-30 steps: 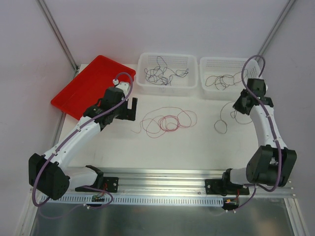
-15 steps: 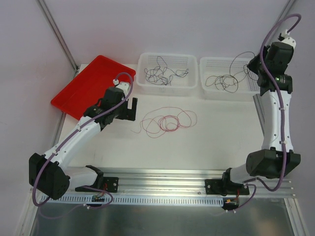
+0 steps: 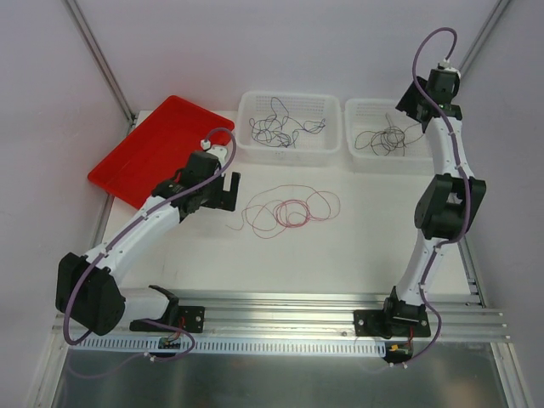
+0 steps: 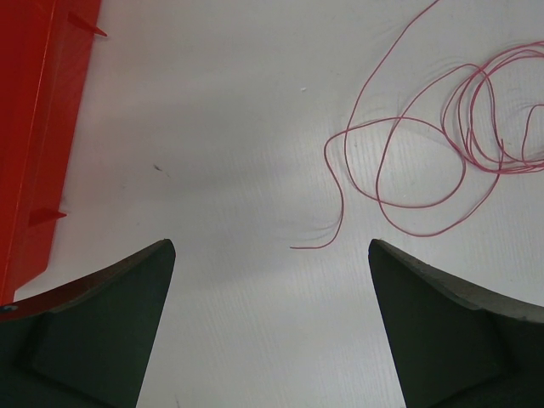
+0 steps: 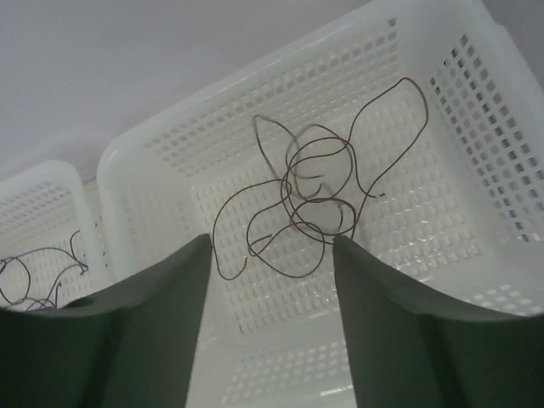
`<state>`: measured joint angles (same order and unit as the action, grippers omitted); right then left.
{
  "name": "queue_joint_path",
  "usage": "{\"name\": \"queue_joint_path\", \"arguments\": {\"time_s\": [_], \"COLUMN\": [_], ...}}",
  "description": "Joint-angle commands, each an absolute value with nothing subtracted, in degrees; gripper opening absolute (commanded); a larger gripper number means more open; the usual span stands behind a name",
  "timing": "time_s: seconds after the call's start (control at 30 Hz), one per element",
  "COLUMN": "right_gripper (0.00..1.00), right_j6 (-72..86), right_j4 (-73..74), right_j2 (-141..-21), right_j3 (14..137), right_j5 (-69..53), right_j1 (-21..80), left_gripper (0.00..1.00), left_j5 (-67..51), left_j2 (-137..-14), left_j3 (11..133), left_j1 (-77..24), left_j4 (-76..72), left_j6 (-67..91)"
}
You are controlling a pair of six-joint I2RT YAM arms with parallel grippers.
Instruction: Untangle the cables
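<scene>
Presently: both sets of jaws stand apart, nothing gripped.

Your left arm lies low and bent. Its left gripper (image 3: 226, 190) (image 4: 272, 255) hovers spread wide above the table (image 3: 357, 246), at 9 o'clock of the red-pink cable (image 3: 289, 208) (image 4: 442, 136), whose loose end lies between the fingers in the wrist view. That view cuts off its coils at the right edge. The red tray (image 3: 161, 144) sits at 10 o'clock. Your right arm reaches high, and its right gripper (image 3: 410, 104) (image 5: 272, 242) is parted over the right basket (image 3: 374, 106), where the black cable (image 3: 387, 138) (image 5: 310, 200) lies coiled. From above, its fingers are hard to make out. At 12 o'clock, the left basket (image 3: 289, 98) holds the dark purple cable (image 3: 285, 127).
</scene>
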<state>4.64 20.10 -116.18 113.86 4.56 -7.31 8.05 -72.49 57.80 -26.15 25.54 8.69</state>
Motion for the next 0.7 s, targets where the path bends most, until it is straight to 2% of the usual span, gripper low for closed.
{"name": "queue_joint_path", "arguments": {"time_s": [0.0,0.07,0.17,0.4,0.67], "right_gripper": [0.71,0.81,0.88,0.87,0.82], "right_j6": [2.12,1.58,0.79,-3.33,4.99], "right_j4": [20.65,21.18,21.18,30.75,31.83], "right_j2": [-118.03,-116.82,-111.02,-93.45,-79.02], "right_j3": [120.93,120.07,115.41,100.48,73.94], "right_j5": [2.29,1.32,0.53,-5.45,-8.88], "right_j1": [-7.56,-7.56,-7.38,-2.38,13.51], "left_gripper": [0.99,0.99,0.99,0.97,0.92], "left_j5": [8.09,7.91,7.03,1.85,-1.76], "left_j2": [-73.21,-73.39,-73.3,-73.65,-75.93], "left_j3": [57.66,57.74,57.83,58.18,57.92], "left_j1": [-25.84,-25.84,-25.84,-25.84,-26.19], "left_j4": [24.52,24.52,24.43,24.61,24.78], "left_j6": [7.82,8.0,8.52,10.9,15.64]}}
